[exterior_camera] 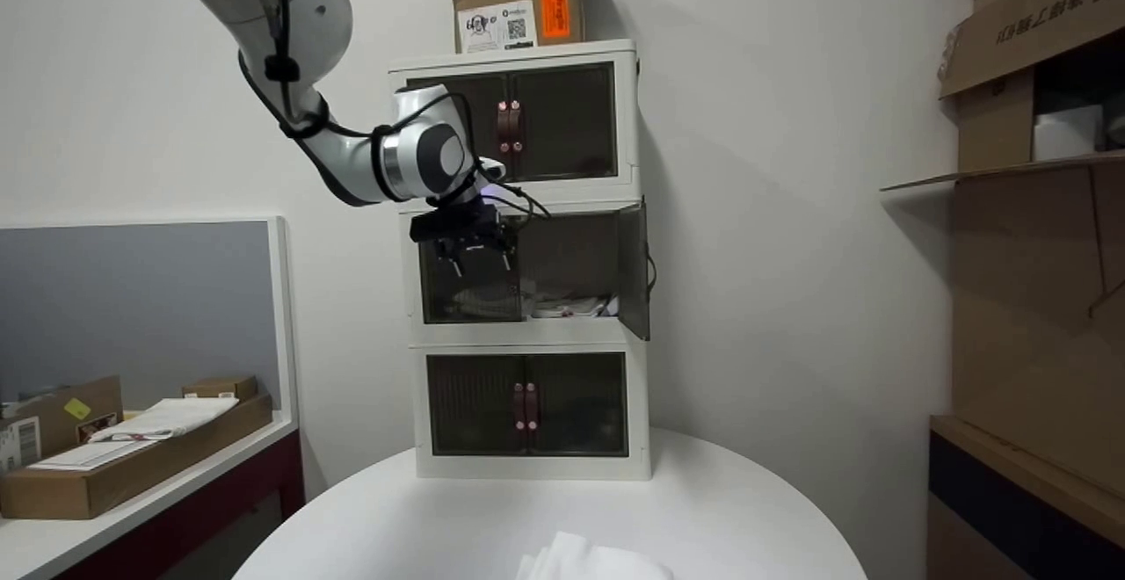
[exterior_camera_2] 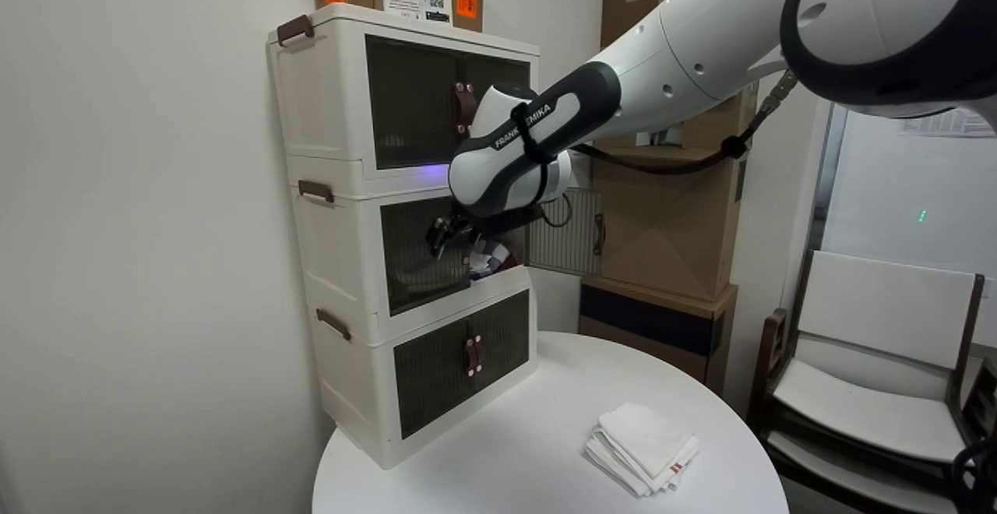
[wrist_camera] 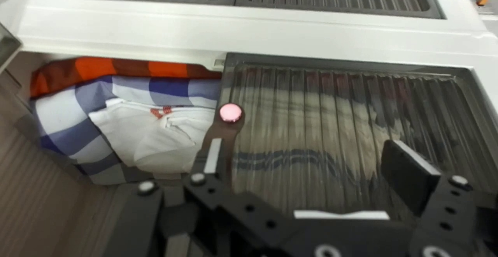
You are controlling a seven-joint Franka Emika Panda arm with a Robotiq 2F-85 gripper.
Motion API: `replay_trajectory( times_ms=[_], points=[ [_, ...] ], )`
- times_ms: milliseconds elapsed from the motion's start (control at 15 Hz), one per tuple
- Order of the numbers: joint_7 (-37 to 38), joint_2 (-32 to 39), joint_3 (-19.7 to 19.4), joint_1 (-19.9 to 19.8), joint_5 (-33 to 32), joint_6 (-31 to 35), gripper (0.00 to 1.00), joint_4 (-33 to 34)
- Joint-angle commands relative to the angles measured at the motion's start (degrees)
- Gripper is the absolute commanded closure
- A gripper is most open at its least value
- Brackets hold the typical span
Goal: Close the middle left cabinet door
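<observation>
Although the round bench (exterior_camera: 747,510) gives us no corners to steer by, we see the three-tier cabinet (exterior_camera: 527,334) standing at its wall-side edge, probably so that doors can swing out over the surface. The robot arm (exterior_camera_2: 654,70) reaches in high above the bench, we think so as to come at the middle tier from the front. There, toward the bench's right-hand edge as we face the cabinet, the right door (exterior_camera: 634,272) stands wide open. Our task's thing, the left door (exterior_camera: 466,294), is toward the left-hand edge and seems to lie flat in its frame; we judge the closing done or nearly so, though we cannot tell whether it is latched. Folded white cloths (exterior_camera_2: 642,448) lie farther out from the wall-side edge, perhaps to be out of the doors' sweep. Near the left door hangs the tool (wrist_camera: 307,152), its fingers (wrist_camera: 410,177) spread well apart with nothing between them; that makes sense to us, since pushing a door needs no grip. In the wrist view one finger overlaps the strap handle (wrist_camera: 224,131) beside its pink stud (wrist_camera: 230,113), but whether they touch we cannot tell.
</observation>
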Motion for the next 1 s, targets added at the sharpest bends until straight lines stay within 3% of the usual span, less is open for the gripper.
replay_trajectory(
  times_ms=[0,400,733,933],
  points=[
    [-0.96,-6.15,-0.74,-1.09,5.38,-5.57,0.00,-6.52],
    [2.45,-22.95,-6.27,-2.03,3.78,-9.08,0.00,-26.92],
    [2.00,-38.12,-6.93,-0.70,9.71,-16.08,0.00,-41.23],
    [5.19,-47.92,-5.59,-0.02,8.32,-21.65,0.00,-48.92]
  ],
)
